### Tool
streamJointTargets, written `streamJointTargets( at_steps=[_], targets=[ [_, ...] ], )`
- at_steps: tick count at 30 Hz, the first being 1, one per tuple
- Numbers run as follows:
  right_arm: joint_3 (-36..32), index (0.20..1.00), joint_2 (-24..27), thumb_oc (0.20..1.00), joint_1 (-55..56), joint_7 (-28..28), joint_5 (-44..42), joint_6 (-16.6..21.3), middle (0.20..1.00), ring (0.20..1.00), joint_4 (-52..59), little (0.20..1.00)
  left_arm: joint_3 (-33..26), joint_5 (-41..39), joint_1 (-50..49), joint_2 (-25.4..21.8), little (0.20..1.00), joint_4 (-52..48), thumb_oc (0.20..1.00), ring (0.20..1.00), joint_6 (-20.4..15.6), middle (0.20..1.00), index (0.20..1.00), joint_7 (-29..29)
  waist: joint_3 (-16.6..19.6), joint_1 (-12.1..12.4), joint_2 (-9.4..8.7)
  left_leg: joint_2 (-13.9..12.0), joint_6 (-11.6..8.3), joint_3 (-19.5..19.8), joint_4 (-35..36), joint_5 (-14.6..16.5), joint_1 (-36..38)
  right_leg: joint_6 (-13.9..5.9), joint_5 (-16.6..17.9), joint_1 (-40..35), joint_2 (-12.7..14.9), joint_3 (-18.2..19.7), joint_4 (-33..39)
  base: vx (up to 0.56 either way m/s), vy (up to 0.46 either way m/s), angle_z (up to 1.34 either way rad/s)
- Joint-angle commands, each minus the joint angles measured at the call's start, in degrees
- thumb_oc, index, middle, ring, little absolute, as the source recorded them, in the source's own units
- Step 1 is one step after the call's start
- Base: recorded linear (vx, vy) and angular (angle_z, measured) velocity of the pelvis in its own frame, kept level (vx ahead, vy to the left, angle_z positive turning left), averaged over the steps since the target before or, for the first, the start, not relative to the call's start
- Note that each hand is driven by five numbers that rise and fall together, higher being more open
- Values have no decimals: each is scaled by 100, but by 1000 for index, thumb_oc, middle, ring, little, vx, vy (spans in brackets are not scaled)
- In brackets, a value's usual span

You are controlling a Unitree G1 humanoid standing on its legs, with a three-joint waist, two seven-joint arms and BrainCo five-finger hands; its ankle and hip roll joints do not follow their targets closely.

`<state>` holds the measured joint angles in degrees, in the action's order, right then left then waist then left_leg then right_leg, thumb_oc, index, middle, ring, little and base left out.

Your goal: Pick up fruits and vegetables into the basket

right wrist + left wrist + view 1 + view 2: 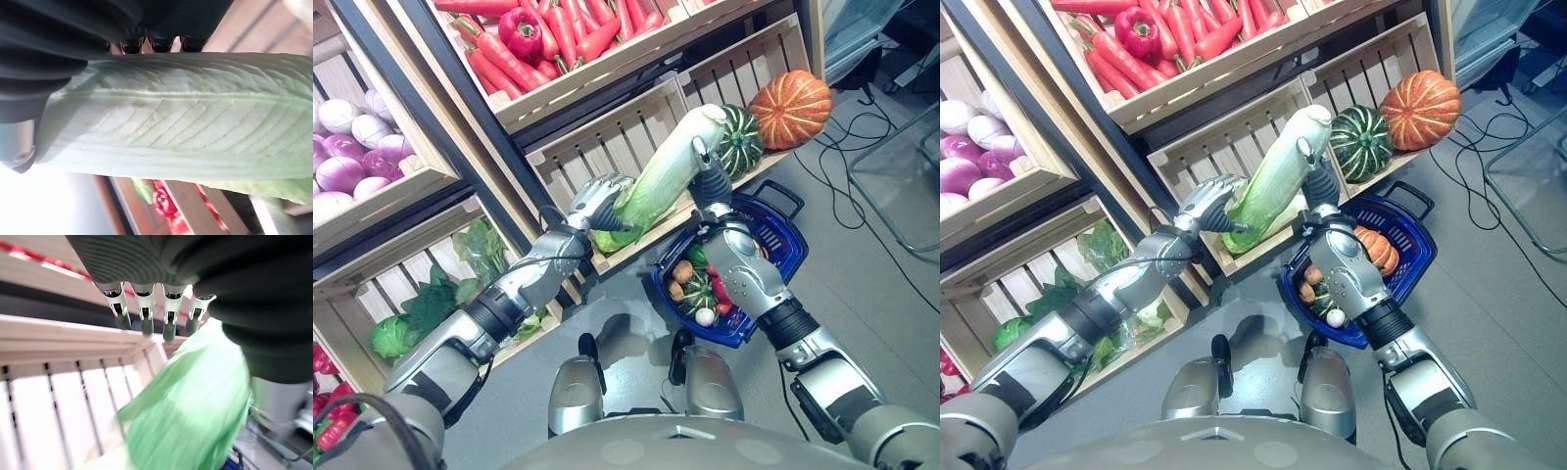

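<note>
Napa cabbage (668,166): long, pale green, slanting up in the air in front of the middle wooden crate (607,127), above the blue basket (790,242).

Left hand (599,203): open beside the cabbage's leafy lower end. In the left wrist view its fingers (145,313) are reaching over the leaves without closing fully.

Right hand (709,181): pressing against the cabbage's upper, whiter part; the right wrist view is showing the fingers (161,45) behind the leaf and the thumb (19,142) in front, so the hand is clasping it.

Blue basket: sitting on the grey floor (862,284) below the right arm, already holding a small orange pumpkin (1378,250), brown bulbs, a green striped squash and a white round item.

Surroundings: a green striped squash (740,140) and an orange pumpkin (791,106) lying in the crate just behind the cabbage's tip; carrots (568,29) and a red pepper (520,31) on the shelf above; purple-white turnips (347,157) to the left; leafy greens (440,294) in the lower crate.
</note>
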<state>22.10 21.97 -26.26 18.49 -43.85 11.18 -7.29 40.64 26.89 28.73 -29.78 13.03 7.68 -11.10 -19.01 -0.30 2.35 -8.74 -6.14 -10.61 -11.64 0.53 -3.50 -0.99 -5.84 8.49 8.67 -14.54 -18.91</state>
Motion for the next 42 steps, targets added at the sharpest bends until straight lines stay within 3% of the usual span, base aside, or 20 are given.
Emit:
streamJointTargets(
  at_steps=[1,12,17,23,30,36,38,42],
  targets=[
    [-796,200,166,200,-575,75,678,764,200,200,926,200,-196,-187,108,-291,1000,-95,1000,1000,39,1000,1000,-587,-376,-94,-409,143,325,-158,-485,736,-101,-640,155,-411,311,218,532,-98,-42,-1],
    [-1771,200,1040,200,277,667,1882,1068,200,200,1355,200,-992,-1024,-104,-70,1000,1626,1000,1000,-341,1000,1000,-1949,-890,-559,-420,18,298,-339,-914,666,-696,-491,98,418,170,475,-44,-84,-16,-9],
    [-1894,200,1271,200,473,1006,2236,910,200,200,1213,200,-1214,-1139,-11,-23,1000,2023,1000,1000,-528,1000,1000,-2393,-1066,-745,-387,-10,267,-385,-1044,584,-1024,-416,47,863,107,565,-327,-72,3,-11],
    [-1675,200,1211,200,459,829,1895,860,200,200,606,200,-1271,-1328,410,-53,1000,2256,1000,1000,-728,1000,1000,-2796,-1079,-900,-284,42,223,-405,-1160,484,-1527,-330,-49,1534,85,694,-706,-51,27,-12],
    [-1062,200,942,200,-249,847,1422,798,200,200,-1038,200,-1191,-1527,1420,67,1000,2386,1000,1000,-853,1000,1000,-3167,-1079,-885,9,169,184,-415,-1308,389,-2206,-265,-154,2371,152,793,-1136,-31,34,-7],
    [-900,200,1017,200,-1054,66,403,585,200,200,-2227,200,-1095,-1747,2023,170,1000,2304,1000,1000,-885,1000,1000,-3330,-1079,-826,439,314,119,-437,-1304,289,-2632,-201,-284,2996,183,921,-1466,4,79,4],
    [-854,200,1018,200,-1182,-176,115,530,200,200,-2535,200,-1066,-1825,2152,172,1000,2303,1000,1000,-904,1000,1000,-3349,-1079,-817,527,352,48,-392,-1402,443,-2643,-234,-500,3046,213,998,-1637,91,49,0],
    [-836,200,1026,200,-1532,-422,-193,411,200,200,-3212,200,-1004,-2041,2504,127,1000,2269,1000,1000,-851,1000,1000,-3336,-1079,-783,660,398,44,-404,-1483,442,-2913,-223,-529,3393,237,1055,-1807,21,9,5]
  ],
)
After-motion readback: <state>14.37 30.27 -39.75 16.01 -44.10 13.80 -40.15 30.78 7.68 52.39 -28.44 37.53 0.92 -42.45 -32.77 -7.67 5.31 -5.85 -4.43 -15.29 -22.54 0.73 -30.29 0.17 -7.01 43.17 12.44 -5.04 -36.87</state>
